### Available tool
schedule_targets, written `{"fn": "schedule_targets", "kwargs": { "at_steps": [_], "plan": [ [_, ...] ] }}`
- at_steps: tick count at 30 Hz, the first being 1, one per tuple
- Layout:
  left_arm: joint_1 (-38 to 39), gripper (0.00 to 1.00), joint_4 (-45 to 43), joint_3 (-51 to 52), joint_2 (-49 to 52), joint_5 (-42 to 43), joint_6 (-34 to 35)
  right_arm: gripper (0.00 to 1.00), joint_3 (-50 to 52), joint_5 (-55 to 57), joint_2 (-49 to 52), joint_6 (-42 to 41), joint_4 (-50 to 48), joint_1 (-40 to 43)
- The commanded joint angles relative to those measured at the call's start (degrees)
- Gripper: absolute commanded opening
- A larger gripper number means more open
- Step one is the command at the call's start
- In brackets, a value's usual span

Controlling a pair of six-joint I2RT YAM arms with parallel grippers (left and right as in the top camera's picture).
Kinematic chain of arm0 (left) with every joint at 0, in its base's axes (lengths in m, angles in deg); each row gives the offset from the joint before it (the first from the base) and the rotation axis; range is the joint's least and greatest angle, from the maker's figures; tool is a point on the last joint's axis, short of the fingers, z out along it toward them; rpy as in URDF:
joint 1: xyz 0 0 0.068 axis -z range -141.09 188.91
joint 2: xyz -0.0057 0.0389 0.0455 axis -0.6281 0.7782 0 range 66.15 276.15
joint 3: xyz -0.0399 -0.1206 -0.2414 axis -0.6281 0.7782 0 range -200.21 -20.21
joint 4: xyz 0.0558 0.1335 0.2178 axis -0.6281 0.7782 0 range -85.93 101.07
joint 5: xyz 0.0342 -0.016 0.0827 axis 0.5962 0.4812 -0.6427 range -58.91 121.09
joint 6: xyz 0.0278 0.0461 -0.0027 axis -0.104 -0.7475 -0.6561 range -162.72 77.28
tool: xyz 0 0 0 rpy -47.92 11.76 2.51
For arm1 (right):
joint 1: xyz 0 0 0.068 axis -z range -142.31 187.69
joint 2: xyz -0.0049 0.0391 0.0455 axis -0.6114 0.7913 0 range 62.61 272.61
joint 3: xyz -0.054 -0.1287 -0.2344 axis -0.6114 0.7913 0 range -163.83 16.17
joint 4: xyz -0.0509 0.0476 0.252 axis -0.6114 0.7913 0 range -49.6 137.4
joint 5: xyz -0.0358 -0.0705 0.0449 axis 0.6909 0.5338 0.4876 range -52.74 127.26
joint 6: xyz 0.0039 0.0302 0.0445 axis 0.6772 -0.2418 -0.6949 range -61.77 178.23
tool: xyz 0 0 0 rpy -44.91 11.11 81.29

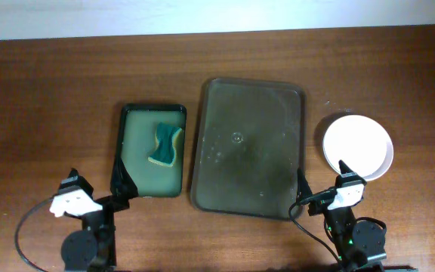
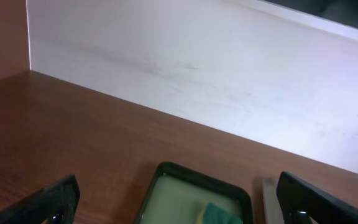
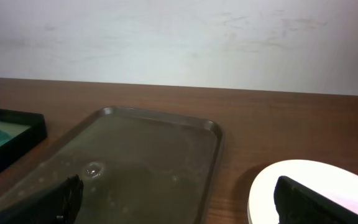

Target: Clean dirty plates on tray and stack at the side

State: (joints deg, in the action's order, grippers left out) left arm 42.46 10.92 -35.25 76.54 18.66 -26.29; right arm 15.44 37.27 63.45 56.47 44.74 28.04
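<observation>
The dark olive-brown tray [image 1: 249,147] lies at the table's middle with no plates on it; it also shows in the right wrist view [image 3: 142,168]. White plates [image 1: 358,146] sit stacked on the table to the tray's right, clean on top; they also show in the right wrist view [image 3: 316,186]. My left gripper [image 1: 104,193] is open and empty near the front edge, below the green tray; in its wrist view [image 2: 179,208] the fingers are wide apart. My right gripper [image 1: 323,189] is open and empty, just in front of the plates and the tray's right corner; its wrist view [image 3: 179,202] shows the same.
A smaller green tray [image 1: 152,151] holding a teal-and-yellow sponge [image 1: 166,146] stands left of the big tray; it also shows in the left wrist view [image 2: 194,199]. A white wall [image 3: 179,37] runs along the table's far edge.
</observation>
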Motion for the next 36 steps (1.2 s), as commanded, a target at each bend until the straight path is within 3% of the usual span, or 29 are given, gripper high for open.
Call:
{"fn": "schedule_targets", "kwargs": {
  "at_steps": [1, 8, 13, 36],
  "plan": [
    [-0.3, 0.99, -0.7, 5.2, -7.4, 0.6, -0.7, 0.98, 0.4, 0.1, -0.4, -0.6, 0.2, 0.3],
    [-0.2, 0.99, -8.4, 14.8, -10.1, 0.9, -0.6, 0.98, 0.4, 0.1, -0.4, -0.6, 0.2, 0.3],
    [0.1, 0.99, -3.4, 14.6, -10.1, 0.5, -0.7, 0.98, 0.4, 0.1, -0.4, -0.6, 0.2, 0.3],
    [0.1, 0.99, -3.3, 14.5, -10.1, 0.5, -0.7, 0.98, 0.4, 0.1, -0.4, -0.6, 0.2, 0.3]
  ]
}}
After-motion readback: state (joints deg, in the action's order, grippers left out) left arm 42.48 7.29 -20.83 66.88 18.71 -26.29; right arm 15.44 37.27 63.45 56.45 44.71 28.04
